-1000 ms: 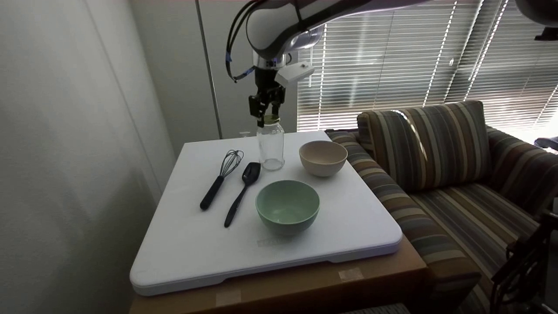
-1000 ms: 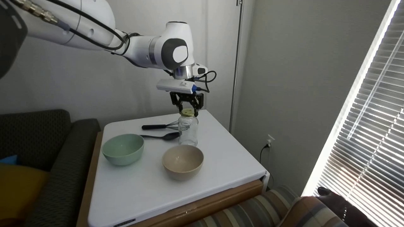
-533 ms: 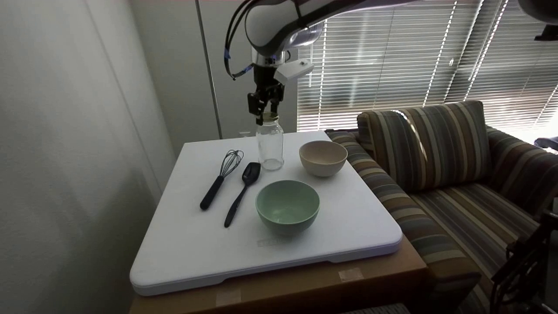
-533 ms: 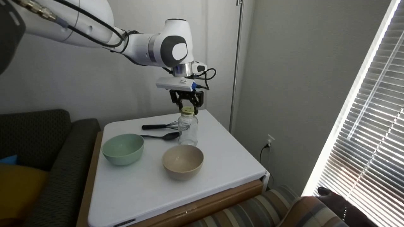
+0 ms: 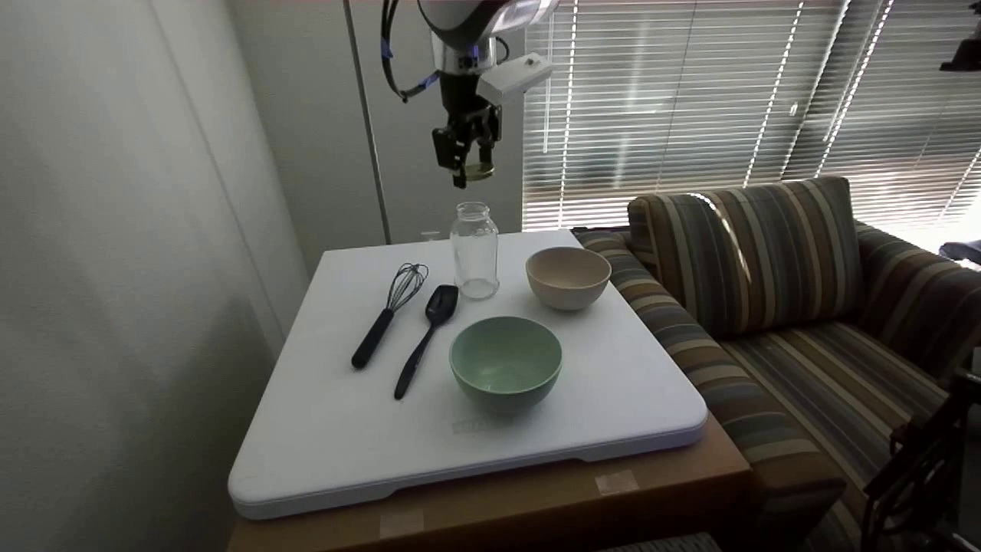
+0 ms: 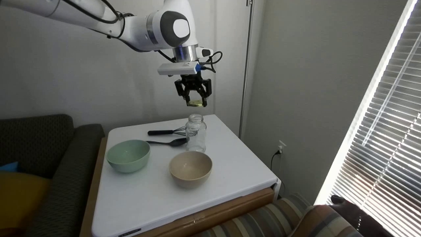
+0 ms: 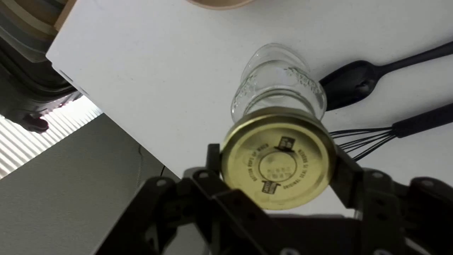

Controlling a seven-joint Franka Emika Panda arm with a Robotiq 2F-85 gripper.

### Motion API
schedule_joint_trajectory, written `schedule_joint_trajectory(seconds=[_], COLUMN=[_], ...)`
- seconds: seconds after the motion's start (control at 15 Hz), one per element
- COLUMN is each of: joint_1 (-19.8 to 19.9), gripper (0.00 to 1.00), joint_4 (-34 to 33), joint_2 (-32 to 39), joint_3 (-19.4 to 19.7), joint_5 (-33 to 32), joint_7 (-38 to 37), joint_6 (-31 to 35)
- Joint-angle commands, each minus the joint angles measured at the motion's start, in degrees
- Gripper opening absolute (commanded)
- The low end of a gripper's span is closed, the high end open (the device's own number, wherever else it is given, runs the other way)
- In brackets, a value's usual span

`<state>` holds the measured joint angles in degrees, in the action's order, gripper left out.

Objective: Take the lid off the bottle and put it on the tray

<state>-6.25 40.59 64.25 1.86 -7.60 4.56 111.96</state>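
Note:
The lid (image 5: 480,172) is a round gold metal cap, held in the air above the bottle; it also shows in an exterior view (image 6: 195,103) and in the wrist view (image 7: 277,166). My gripper (image 5: 473,169) is shut on the lid, with one finger at each side of its rim, as the wrist view (image 7: 276,161) shows. The bottle (image 5: 475,257) is a clear glass jar, upright and open-mouthed on the tray, just below the gripper; it also stands in an exterior view (image 6: 196,136). The tray (image 5: 322,437) is the large white board under everything.
A beige bowl (image 5: 569,280) stands beside the bottle. A green bowl (image 5: 506,360) stands nearer the tray's front edge. A black spoon (image 5: 429,337) and a whisk (image 5: 387,318) lie on the tray beside the bottle. A striped armchair (image 5: 766,307) adjoins the tray's side.
My gripper has risen, slightly at first and then clearly. The lid has come off the bottle's mouth and moved up with the gripper. The bottle has stayed standing in place.

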Motion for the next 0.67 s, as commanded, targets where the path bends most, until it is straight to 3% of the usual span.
schedule_joint_trajectory(seconds=[0.0,0.6], joint_1=[0.09,4.22], gripper=[0.48,0.48], joint_4=[8.64,31.58], joint_2=[-7.06,-18.28], joint_3=[-1.57,-7.97], joint_5=[2.41,17.63], joint_7=[-2.42,-0.63], joint_6=[-6.49,-13.01])
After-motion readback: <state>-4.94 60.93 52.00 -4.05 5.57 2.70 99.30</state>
